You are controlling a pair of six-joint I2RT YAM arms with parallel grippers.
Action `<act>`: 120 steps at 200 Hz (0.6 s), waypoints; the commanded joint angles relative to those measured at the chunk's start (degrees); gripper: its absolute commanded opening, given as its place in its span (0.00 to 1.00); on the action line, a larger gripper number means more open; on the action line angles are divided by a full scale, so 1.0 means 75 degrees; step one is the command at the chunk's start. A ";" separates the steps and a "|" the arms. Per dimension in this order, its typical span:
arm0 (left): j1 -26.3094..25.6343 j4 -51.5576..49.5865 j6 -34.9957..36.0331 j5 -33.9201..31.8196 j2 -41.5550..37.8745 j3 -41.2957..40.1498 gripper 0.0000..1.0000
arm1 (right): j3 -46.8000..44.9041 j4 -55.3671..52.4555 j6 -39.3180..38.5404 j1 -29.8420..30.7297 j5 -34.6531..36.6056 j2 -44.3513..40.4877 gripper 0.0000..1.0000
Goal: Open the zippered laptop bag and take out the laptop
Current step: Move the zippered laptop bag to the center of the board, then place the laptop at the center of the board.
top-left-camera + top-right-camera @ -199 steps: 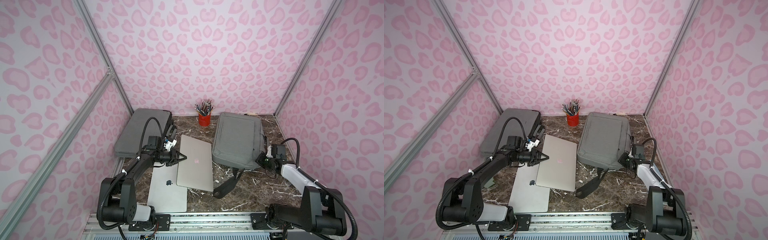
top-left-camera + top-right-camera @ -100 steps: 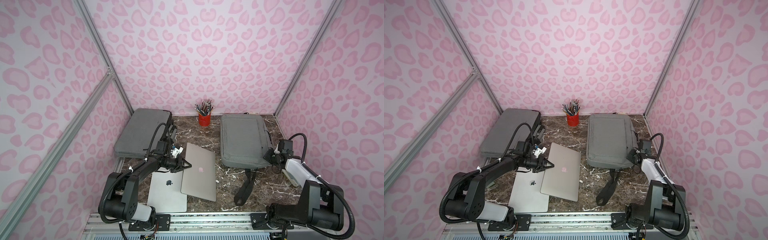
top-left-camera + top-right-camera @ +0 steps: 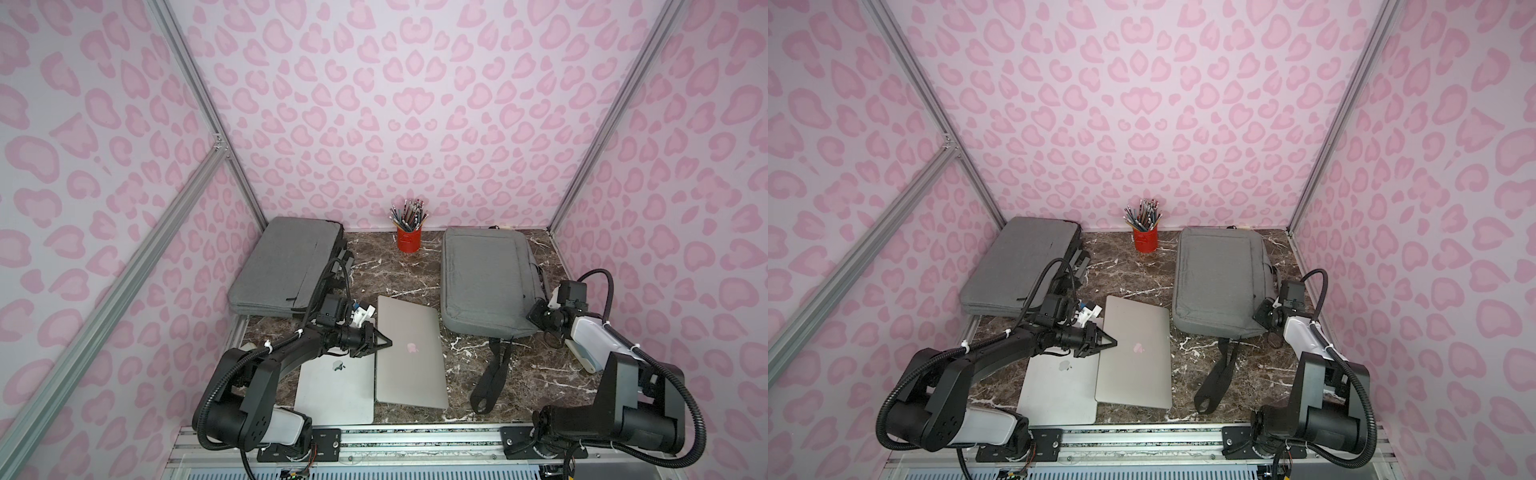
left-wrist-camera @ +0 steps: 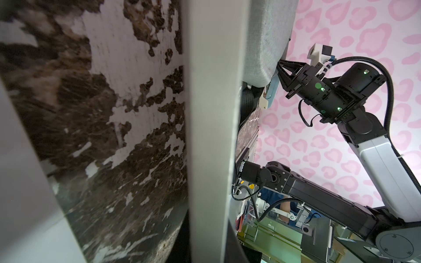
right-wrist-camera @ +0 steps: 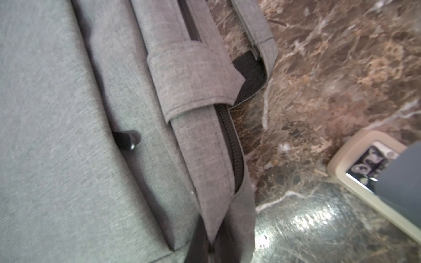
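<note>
Enclosure interior. Back wall (image 3: 407, 104), left wall (image 3: 83, 166) and right wall (image 3: 685, 166) carry pink leopard-style spots on a pale lilac ground. Silver metal posts stand at the back-left corner (image 3: 241, 183) and the back-right corner (image 3: 611, 124). A diagonal brace (image 3: 112, 299) crosses the left wall. The tabletop (image 3: 395, 274) is dark brown marble-patterned with white veins. A silver rail (image 3: 415, 436) runs along its front edge. Lighting is soft and even, and a glare patch (image 5: 305, 218) shows on the surface.
</note>
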 commanded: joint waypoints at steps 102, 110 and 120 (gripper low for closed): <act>-0.0288 -0.1056 0.0563 -0.0885 0.0927 0.0349 0.13 | -0.0046 0.0134 -0.0127 -0.0290 0.0045 -0.0154 0.00; -0.0285 -0.1074 0.0566 -0.0929 0.0977 0.0373 0.14 | -0.0046 0.0123 -0.0138 -0.0289 0.0047 -0.0154 0.00; -0.0291 -0.1150 0.0627 -0.1010 0.1042 0.0380 0.17 | -0.0051 0.0128 -0.0139 -0.0302 0.0035 -0.0152 0.00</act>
